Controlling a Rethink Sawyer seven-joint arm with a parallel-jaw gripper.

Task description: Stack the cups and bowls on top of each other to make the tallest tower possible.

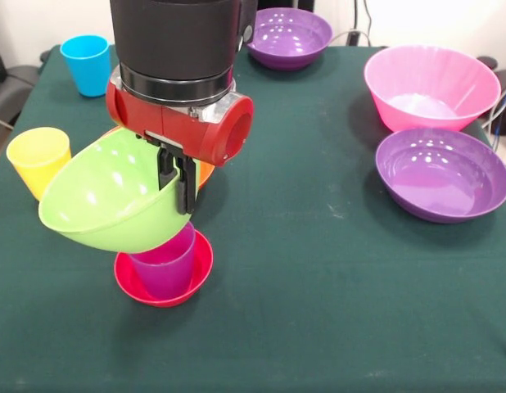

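The dark green table [318, 270] has its largest bare area across the centre and the near side; the objects stand along its left, far and right margins. The blue cup [86, 64] stands upright near the far left corner, and the yellow cup [38, 160] stands close to the left edge. One purple bowl [289, 37] sits at the far edge, while the pink bowl [430, 86] and a second purple bowl [442, 173] stand just beside each other near the right edge. The gripper [178, 182] hangs from the red and black arm [183, 74] over the left part of the table, and its black fingers [187, 187] are clamped on the rim of the lime green bowl [110, 201], one finger inside the wall and one outside. The green bowl is tilted, with its opening facing up and toward the left. Directly below its underside, the purple cup [164, 266] stands upright inside the small red bowl [163, 278], which rests on the table; whether the green bowl touches the cup cannot be determined. A sliver of an orange bowl [205, 173] shows behind the gripper. A pale wall and dark cables lie beyond the far edge.
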